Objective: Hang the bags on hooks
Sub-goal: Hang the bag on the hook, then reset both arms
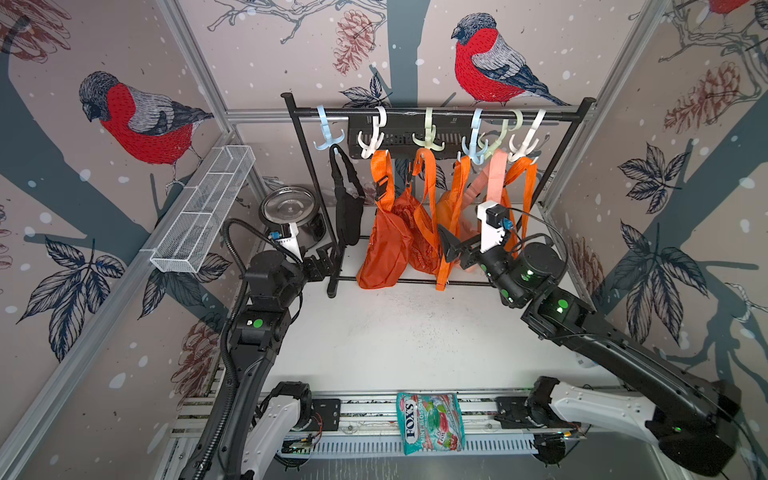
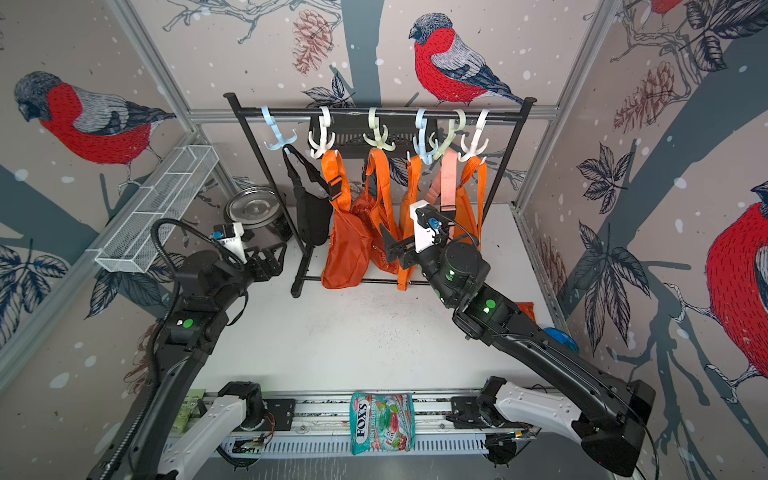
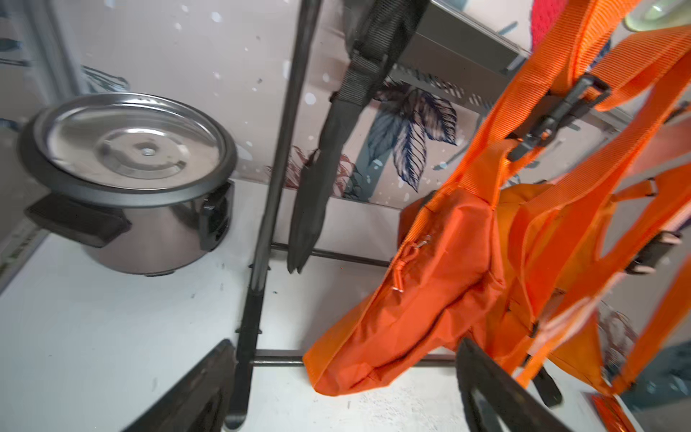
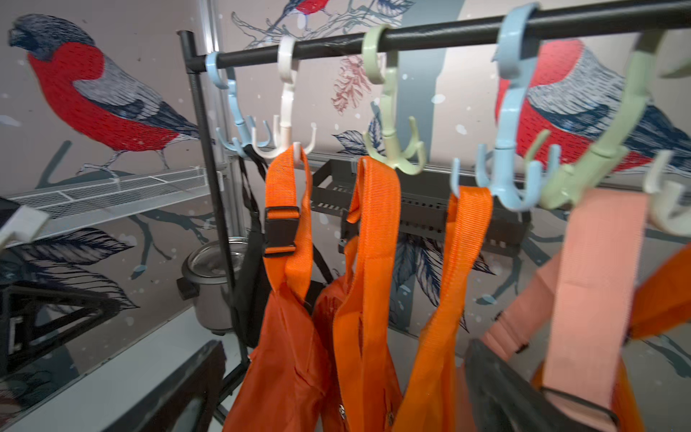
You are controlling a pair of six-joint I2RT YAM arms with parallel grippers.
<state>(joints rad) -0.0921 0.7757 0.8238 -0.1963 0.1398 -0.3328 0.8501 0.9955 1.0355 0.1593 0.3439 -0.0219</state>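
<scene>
Black bag (image 1: 347, 208): hanging from blue hook (image 1: 328, 139) on rail (image 1: 415, 113).
Left gripper (image 1: 328, 257): jaws wide, empty, near bag.
Right gripper (image 1: 451, 249): jaws wide, empty, by orange bags (image 1: 386, 241).

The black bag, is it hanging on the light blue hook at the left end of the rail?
Yes, in a top view the black bag hangs by its strap from the light blue hook at that end of the rail.
</scene>
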